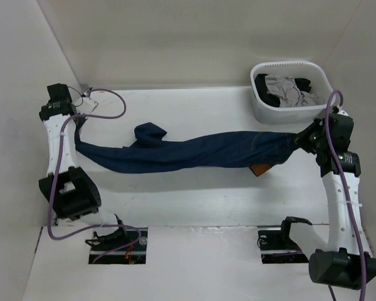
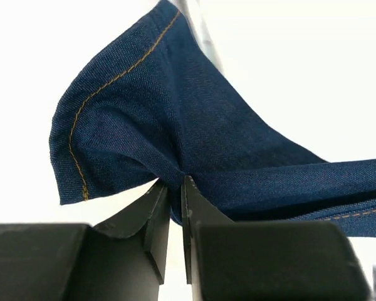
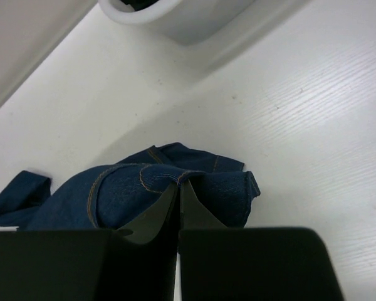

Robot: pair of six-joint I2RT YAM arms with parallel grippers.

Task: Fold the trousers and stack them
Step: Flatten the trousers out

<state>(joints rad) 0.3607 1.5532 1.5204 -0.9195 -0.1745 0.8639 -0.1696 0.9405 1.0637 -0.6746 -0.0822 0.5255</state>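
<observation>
The trousers (image 1: pixel 188 153) are seen as one long band of dark navy denim with orange-tan seam stitching (image 2: pixel 103 84). They are stretched left to right across the middle of the white worktop (image 1: pixel 207 200). A tan patch (image 1: pixel 261 168) is exposed at the right end, and one loose leg end (image 1: pixel 150 133) is bunched up behind the band, left of centre. Whether the middle rests on the worktop cannot be told.

The left jaws are clamped on a pinch of denim at the left end. The right jaws are clamped on a gathered fold at the right end.

A white basket (image 1: pixel 263 110) is placed at the far right, just behind the right jaws and apart from the trousers. Grey and black garments (image 1: pixel 289 89) are held in it.
</observation>
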